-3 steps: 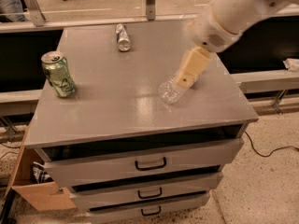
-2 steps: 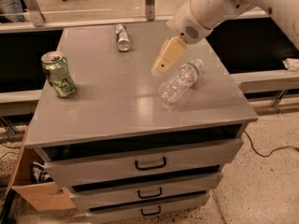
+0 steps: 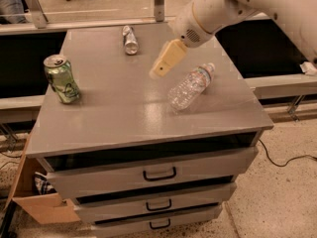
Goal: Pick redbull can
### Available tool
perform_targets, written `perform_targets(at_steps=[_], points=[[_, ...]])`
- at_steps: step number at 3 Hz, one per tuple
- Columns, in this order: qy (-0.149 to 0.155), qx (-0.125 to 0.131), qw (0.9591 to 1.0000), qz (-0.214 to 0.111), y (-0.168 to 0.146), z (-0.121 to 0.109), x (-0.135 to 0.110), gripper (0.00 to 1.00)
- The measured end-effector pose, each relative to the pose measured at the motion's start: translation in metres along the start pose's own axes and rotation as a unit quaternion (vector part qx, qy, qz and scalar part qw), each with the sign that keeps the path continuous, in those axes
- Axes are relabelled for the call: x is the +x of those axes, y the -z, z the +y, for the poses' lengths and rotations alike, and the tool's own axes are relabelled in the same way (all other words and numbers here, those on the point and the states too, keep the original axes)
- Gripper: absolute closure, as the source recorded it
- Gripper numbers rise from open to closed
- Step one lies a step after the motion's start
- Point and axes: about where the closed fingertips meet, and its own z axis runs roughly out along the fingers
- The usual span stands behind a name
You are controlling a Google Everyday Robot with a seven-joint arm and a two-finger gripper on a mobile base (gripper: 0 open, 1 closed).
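The redbull can [image 3: 130,39] is slim and silver-grey and lies on its side at the far middle of the grey cabinet top [image 3: 119,113], its shiny round end toward me. My gripper [image 3: 161,71] hangs over the middle of the top, on a white arm coming from the upper right. It is to the right of and nearer than the can, clearly apart from it, and holds nothing that shows.
A wider green can [image 3: 61,78] stands upright at the left edge. A clear plastic water bottle [image 3: 191,86] lies on its side just right of the gripper. The cabinet has drawers [image 3: 158,172] in front. A cardboard box [image 3: 34,202] sits at the lower left.
The arm and gripper have swept left across the top, from over the bottle toward the middle, closer to the redbull can. The bottle now shows fully. The cans have not moved.
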Motion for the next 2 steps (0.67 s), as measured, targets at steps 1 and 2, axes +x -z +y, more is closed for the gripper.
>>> perform_targets(at_steps=[1,2], points=[[-0.023,0.034,0.9983,-0.041,-0.034,-0.023,-0.033,0.00],[-0.068,0.067,0.9931,-0.069,-0.067,-0.050,-0.068,0.00]])
